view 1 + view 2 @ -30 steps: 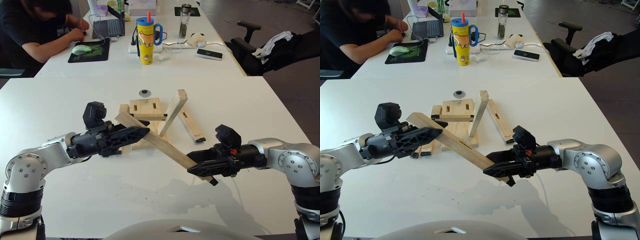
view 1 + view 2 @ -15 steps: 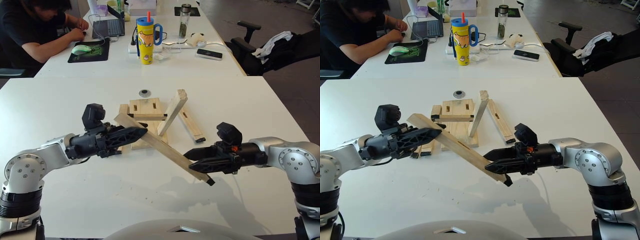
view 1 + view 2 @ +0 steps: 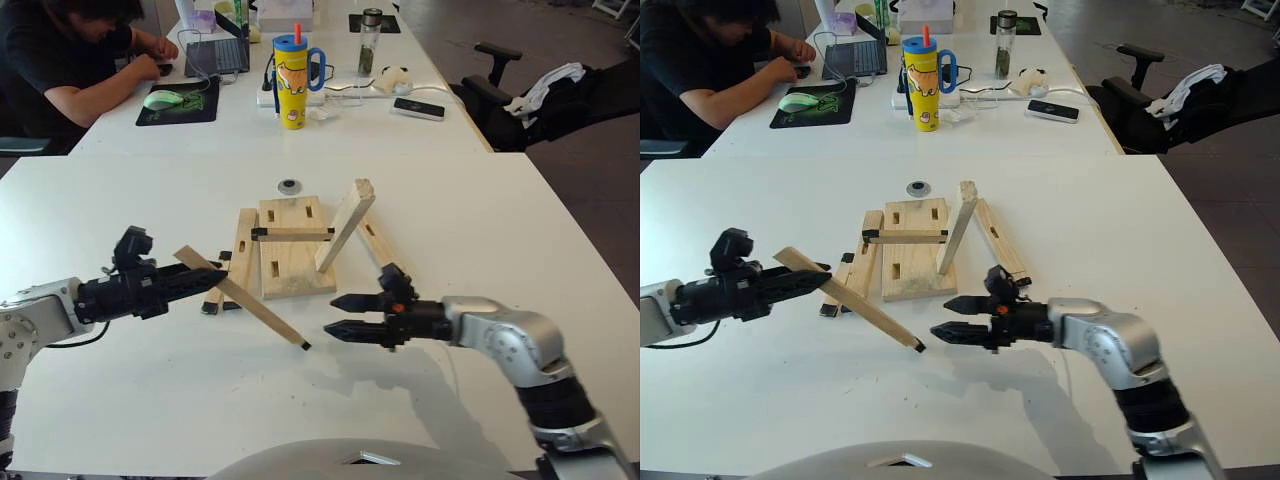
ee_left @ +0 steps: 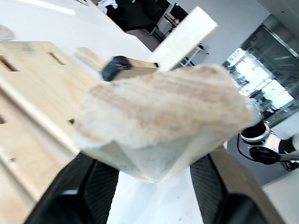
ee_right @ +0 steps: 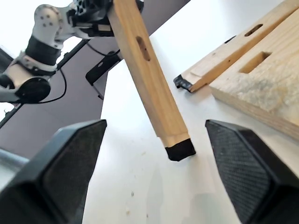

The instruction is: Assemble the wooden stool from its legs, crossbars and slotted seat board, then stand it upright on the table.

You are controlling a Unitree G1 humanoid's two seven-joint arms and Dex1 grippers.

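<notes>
My left gripper (image 3: 190,282) is shut on the upper end of a wooden leg (image 3: 250,308), which slants down to a black foot cap (image 5: 180,149) just above the table. The leg's cut end (image 4: 159,121) sits between the left fingers (image 4: 93,186). My right gripper (image 3: 330,315) hangs open just right of the cap, touching nothing. The slotted seat board (image 3: 295,265) lies flat with a crossbar (image 3: 292,234) across it. A second leg (image 3: 345,225) leans on the board's right side. Three more pieces lie flat beside the board: two to its left (image 3: 240,245), one to its right (image 3: 385,248).
A small round disc (image 3: 290,185) lies behind the board. The far table holds a yellow mug (image 3: 292,80), a bottle (image 3: 372,35) and a phone (image 3: 418,108). An office chair (image 3: 500,90) stands at the right. Bare tabletop lies in front of both grippers.
My right gripper has let go of the leg's lower end, opened and shifted left. The left arm has drawn back to the left with the leg, uncovering the seat board.
</notes>
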